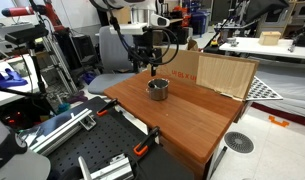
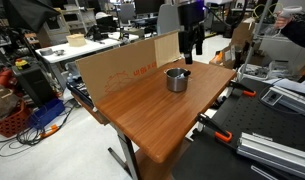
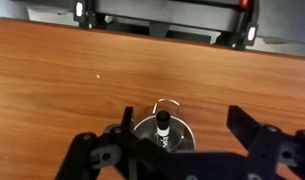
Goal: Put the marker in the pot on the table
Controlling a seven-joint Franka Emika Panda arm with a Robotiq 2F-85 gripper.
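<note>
Wrist view: jaws spread wide, clear of marker inside pot

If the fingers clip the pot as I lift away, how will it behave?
It probably slides rather than tips: the pot looks squat, with straight sides, on the smooth table. It is likely light, being small shiny metal, so a nudge may shift it. The marker inside it might rattle or lean.
</note>
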